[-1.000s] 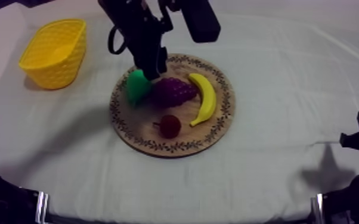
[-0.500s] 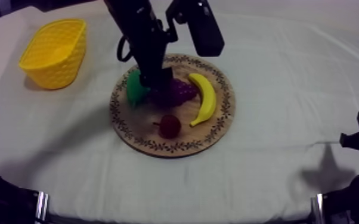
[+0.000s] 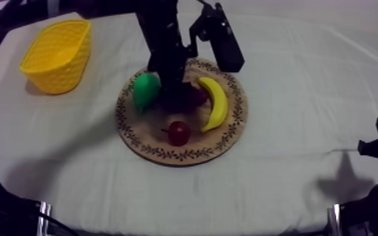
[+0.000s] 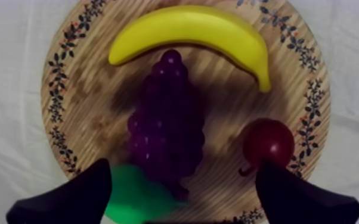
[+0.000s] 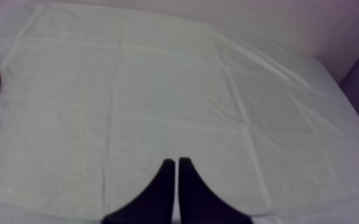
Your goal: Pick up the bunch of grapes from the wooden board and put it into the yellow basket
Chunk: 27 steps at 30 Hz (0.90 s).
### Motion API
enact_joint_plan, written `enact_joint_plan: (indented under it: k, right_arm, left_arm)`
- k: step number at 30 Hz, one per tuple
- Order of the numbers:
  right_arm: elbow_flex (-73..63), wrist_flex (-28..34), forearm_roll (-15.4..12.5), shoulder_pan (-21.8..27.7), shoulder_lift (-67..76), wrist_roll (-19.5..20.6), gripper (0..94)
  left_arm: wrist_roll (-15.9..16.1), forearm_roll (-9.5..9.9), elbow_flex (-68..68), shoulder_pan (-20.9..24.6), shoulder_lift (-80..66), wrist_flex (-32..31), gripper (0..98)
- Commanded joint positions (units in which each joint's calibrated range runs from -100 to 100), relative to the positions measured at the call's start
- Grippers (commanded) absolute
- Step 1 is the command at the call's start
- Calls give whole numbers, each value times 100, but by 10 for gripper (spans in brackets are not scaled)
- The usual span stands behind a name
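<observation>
The purple bunch of grapes point(image 4: 167, 122) lies in the middle of the round wooden board point(image 3: 166, 154), and the left arm covers most of the grapes point(image 3: 198, 97) in the top view. My left gripper point(image 4: 183, 174) is open and hangs low over the bunch, one finger at each side of its near end. Its fingers point(image 4: 68, 199) touch nothing. The yellow basket point(image 3: 58, 55) stands at the far left of the table. My right gripper point(image 5: 176, 164) is shut on nothing and rests over bare cloth at the right side.
On the board, a green pear point(image 3: 145, 91) lies left of the grapes, a banana point(image 3: 215, 103) to their right and a small red fruit point(image 3: 179, 132) in front. Open cloth lies between board and basket.
My left arm has moved down over the board, and now hides most of the grapes. The fruit, the basket and the right arm have not moved.
</observation>
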State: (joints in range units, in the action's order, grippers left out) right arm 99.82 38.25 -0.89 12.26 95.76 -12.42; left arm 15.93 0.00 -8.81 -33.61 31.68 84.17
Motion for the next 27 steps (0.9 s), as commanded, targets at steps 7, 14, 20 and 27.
enact_joint_plan:
  k: [7,14,20,27]
  right_arm:
    - [-5,-2,-1,-1,-1,-1,3]
    - [-5,-2,-1,-1,-1,-1,3]
    - [-5,-2,-1,-1,-1,-1,3]
    - [-5,-2,-1,-1,-1,-1,3]
  left_arm:
    - [-29,0,-317,41,511,124,923]
    - [-25,-2,-694,43,922,345,929]
    - [-43,19,-935,32,1200,513,936]
    - [-124,116,-1179,47,1517,750,938]
